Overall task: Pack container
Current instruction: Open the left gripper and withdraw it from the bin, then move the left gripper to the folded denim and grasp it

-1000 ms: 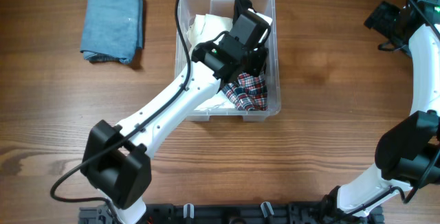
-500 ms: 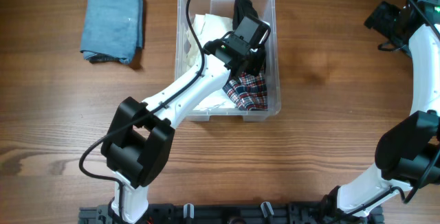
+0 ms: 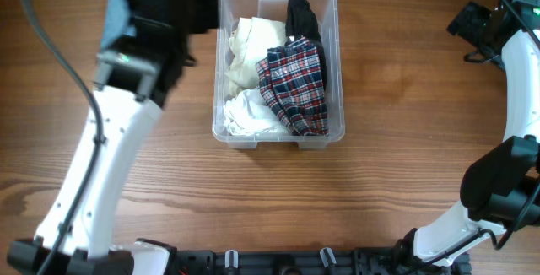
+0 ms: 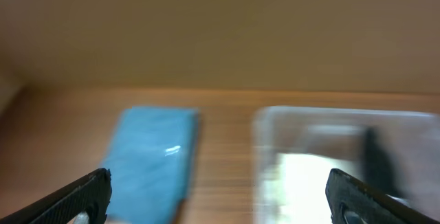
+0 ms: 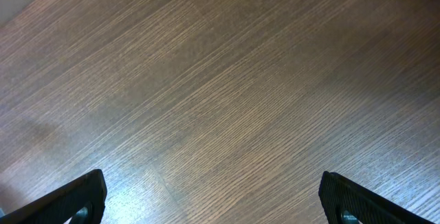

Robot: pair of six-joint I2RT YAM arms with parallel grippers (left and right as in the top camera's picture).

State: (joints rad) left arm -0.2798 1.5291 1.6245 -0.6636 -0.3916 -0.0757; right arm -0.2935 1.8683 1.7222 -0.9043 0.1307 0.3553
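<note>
- The left gripper (image 4: 220, 203) has its fingers wide apart; only the tips show, in the bottom corners of its wrist view.
- The right gripper (image 5: 213, 200) is spread wide too, over the wooden table (image 5: 220, 80).
- From above, the blurry left arm (image 3: 110, 157) hides most of the blue cloth (image 3: 112, 26), upper left.
- The container (image 3: 339, 64) sits top middle, holding a checked cloth (image 3: 294, 81), white cloths (image 3: 249, 115) and something black (image 3: 299, 13), hard to make out.
</note>
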